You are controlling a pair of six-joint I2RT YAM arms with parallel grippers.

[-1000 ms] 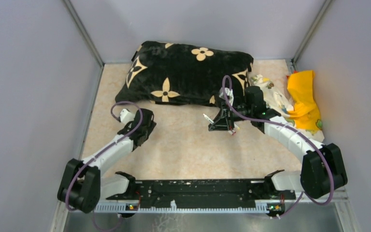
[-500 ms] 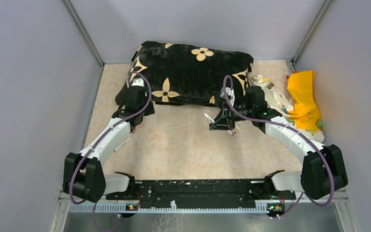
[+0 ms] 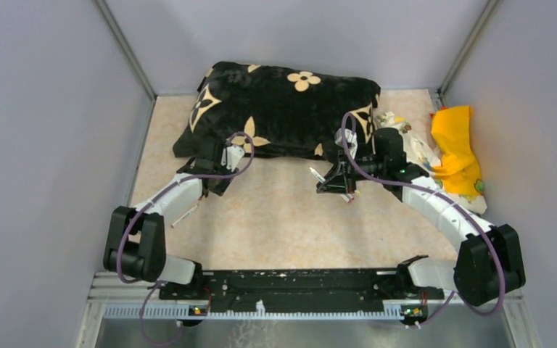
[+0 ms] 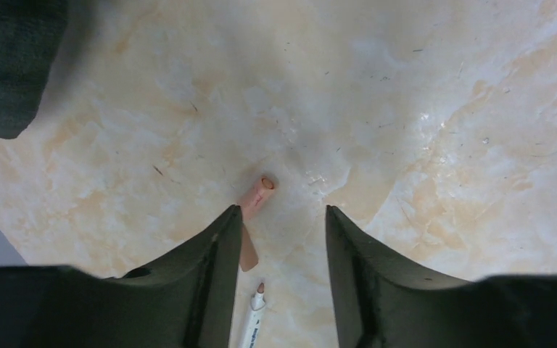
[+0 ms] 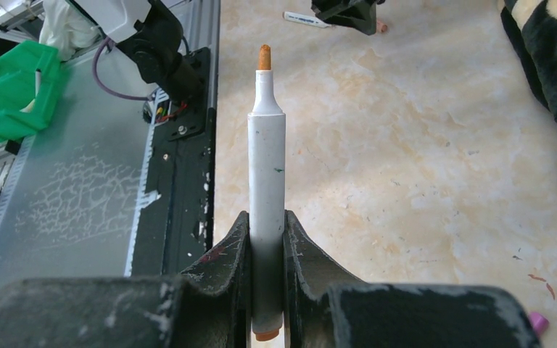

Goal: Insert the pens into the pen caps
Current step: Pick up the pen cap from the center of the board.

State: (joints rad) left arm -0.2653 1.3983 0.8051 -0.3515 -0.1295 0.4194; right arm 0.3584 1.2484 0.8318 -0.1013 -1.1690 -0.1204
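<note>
– Fingers [image 4: 355,283] on the left gripper [image 4: 281,210] stand part-open, straddling a pink cap [image 4: 260,192] just in front of the cushion [image 3: 283,109]. That arm has shifted just a little near the cushion!
– And the right gripper [image 5: 267,221]?
– Unmoved, clenched on 1 orange-tipped pen [image 5: 267,145] off the cushion's near right corner. Grabbing the cap looks next.

I see the table [image 3: 283,217] as a smooth, marble-patterned sheet with a faint sheen, flecked with small dark marks. The cushion [image 3: 283,109] at the upper centre looks like thick black plush cloth. In the right wrist view the pen [image 5: 267,167] has a matt white plastic barrel, lightly scuffed, and a fibrous orange tip. The right gripper [image 5: 267,243] has dull black plastic fingers [image 5: 225,268] with pale scratches. The pen cap [image 4: 257,197] in the left wrist view looks like smooth pinkish plastic. The yellow cloth [image 3: 457,148] at the right is crumpled fabric.
</note>
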